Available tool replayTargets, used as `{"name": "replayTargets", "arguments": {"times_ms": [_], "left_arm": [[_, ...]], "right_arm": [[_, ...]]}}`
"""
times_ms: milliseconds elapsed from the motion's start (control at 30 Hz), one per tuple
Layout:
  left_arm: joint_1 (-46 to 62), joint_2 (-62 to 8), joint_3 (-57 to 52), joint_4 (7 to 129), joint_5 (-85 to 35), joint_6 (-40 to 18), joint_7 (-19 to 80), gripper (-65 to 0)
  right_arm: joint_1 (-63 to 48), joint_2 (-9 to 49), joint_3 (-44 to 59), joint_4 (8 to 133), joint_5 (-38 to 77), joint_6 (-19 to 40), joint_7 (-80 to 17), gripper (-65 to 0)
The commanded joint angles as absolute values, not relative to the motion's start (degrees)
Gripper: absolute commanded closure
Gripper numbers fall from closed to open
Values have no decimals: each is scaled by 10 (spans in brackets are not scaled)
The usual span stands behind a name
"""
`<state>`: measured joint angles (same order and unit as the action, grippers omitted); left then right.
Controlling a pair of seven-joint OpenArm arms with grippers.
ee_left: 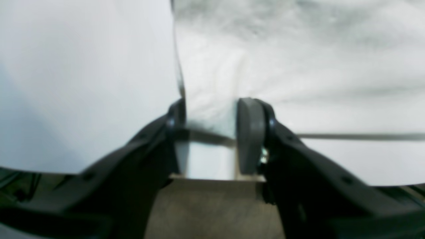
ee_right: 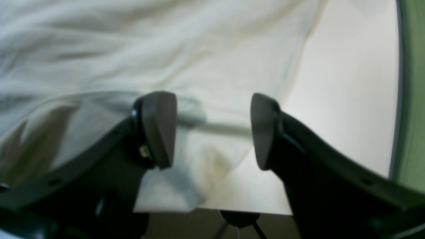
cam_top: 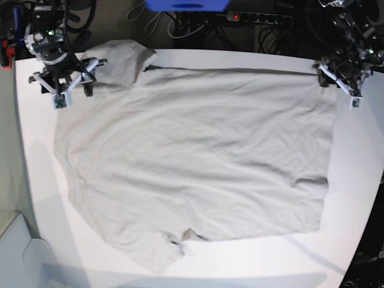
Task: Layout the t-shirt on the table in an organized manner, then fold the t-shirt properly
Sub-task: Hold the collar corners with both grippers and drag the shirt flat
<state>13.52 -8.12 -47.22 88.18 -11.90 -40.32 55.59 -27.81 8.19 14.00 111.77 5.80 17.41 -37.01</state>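
The light grey-beige t-shirt (cam_top: 198, 144) lies spread nearly flat over the white table (cam_top: 42, 180), with a small dark spot at its near edge. At the far right corner, my left gripper (cam_top: 339, 78) is up above the table. In the left wrist view the left gripper (ee_left: 211, 132) has its jaws drawn partway in, with the t-shirt (ee_left: 282, 59) edge bunched between them, touching both fingers and creasing toward them. At the far left corner, my right gripper (cam_top: 65, 84) stands open. The right gripper (ee_right: 212, 129) has the t-shirt (ee_right: 166, 49) corner lying loose under its gap.
Cables and a power strip (cam_top: 258, 18) lie just behind the table's far edge, beside a blue object (cam_top: 186, 5). Both grippers work close to that edge; the table (ee_right: 348, 99) ends at a rim on the right of the right wrist view. Bare tabletop shows along the near and left sides.
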Motion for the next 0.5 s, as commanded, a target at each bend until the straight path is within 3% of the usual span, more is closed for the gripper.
{"name": "replayTargets", "arguments": {"times_ms": [0,467], "left_arm": [[129,-95,-487,877,-102,-400,573,-230],[88,-125,-532,820,-102,-400,576,-230]], "right_arm": [[-280,86,141,1127,61,175,-359,-363],[-289,86,140,1128,61,175,-358,-363]]}}
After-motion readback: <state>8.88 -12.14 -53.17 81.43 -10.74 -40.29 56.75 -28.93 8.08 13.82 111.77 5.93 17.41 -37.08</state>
